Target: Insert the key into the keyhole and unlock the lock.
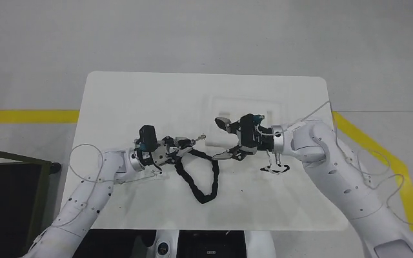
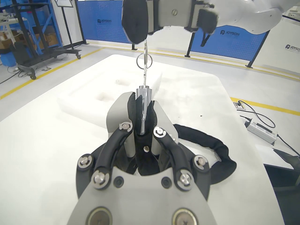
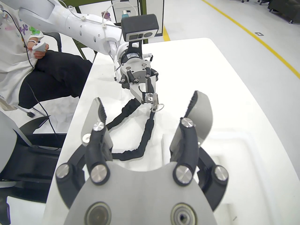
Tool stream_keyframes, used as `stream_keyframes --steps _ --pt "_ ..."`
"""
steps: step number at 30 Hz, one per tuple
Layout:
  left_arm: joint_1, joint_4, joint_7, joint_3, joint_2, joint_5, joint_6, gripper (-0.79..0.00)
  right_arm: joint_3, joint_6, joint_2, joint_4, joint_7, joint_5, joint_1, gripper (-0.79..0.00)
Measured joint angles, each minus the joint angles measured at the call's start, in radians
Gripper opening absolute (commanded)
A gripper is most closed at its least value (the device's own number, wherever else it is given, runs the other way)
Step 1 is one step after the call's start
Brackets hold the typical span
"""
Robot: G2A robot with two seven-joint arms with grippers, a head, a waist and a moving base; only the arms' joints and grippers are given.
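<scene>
The left jaws are clenched on the lock [image 2: 143, 97], their black pads [image 2: 137, 108] pressed on either side of its silver cylinder, which sticks out past the fingertips. The key [image 2: 145, 72] stands out of the cylinder's end face, its blade in the keyhole, and a thin key ring [image 2: 137, 60] hangs through its head. In the top view this hold sits at about 9 o'clock from the middle of the surface [image 1: 129, 97], with the key [image 1: 199, 137] pointing toward 3 o'clock. The right jaws are released and spread wide, one finger [image 3: 201, 108] on each side of the line to the key. They face it from the 3 o'clock side, near it but with a gap showing between them from above. From the lock a black-sleeved chain [image 1: 200, 187] trails toward 6 o'clock, lying on the surface in a loop that doubles back up toward the centre. A white foam tray [image 1: 213, 103] with shallow recesses lies at about 1 o'clock, beyond the right jaws.
</scene>
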Motion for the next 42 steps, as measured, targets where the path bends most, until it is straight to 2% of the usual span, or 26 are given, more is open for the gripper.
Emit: stream_keyframes --steps 7,10,14,22,31,32,33,35,36,42 --pt "0.106 -0.062 -0.219 -0.175 0.035 -0.126 0.042 -0.785 0.082 0.006 0.016 -0.036 -0.080 -0.038 -0.091 0.000" --pt "0.125 -0.091 -0.317 -0.224 0.043 -0.153 0.082 -0.785 0.101 -0.002 0.020 -0.041 -0.098 -0.052 -0.115 0.000" --pt "0.116 -0.121 -0.465 -0.255 0.049 -0.180 0.112 -0.785 0.117 -0.005 0.023 -0.046 -0.114 -0.062 -0.139 0.000" --pt "0.044 -0.165 -0.781 -0.214 0.050 -0.178 0.113 -0.785 0.160 -0.006 0.031 -0.059 -0.137 -0.067 -0.181 0.000" --pt "-0.030 -0.190 -0.998 -0.139 0.042 -0.150 0.132 -0.785 0.173 -0.003 0.033 -0.071 -0.138 -0.063 -0.202 0.000" --pt "-0.036 -0.189 -1.009 -0.132 0.041 -0.152 0.132 -0.603 0.174 -0.003 0.033 -0.071 -0.138 -0.063 -0.203 0.000" --pt "-0.041 -0.188 -1.018 -0.127 0.040 -0.155 0.132 -0.505 0.174 -0.003 0.033 -0.071 -0.138 -0.062 -0.203 0.000" --pt "-0.051 -0.183 -1.027 -0.119 0.039 -0.166 0.132 -0.052 0.174 -0.006 0.033 -0.072 -0.137 -0.058 -0.204 0.000" --pt "-0.054 -0.181 -1.026 -0.117 0.038 -0.172 0.131 0.000 0.173 -0.008 0.032 -0.072 -0.136 -0.056 -0.204 0.000" --pt "-0.064 -0.154 -0.960 -0.125 0.038 -0.221 0.087 0.000 0.148 -0.007 0.028 -0.020 -0.131 0.046 -0.199 0.000"
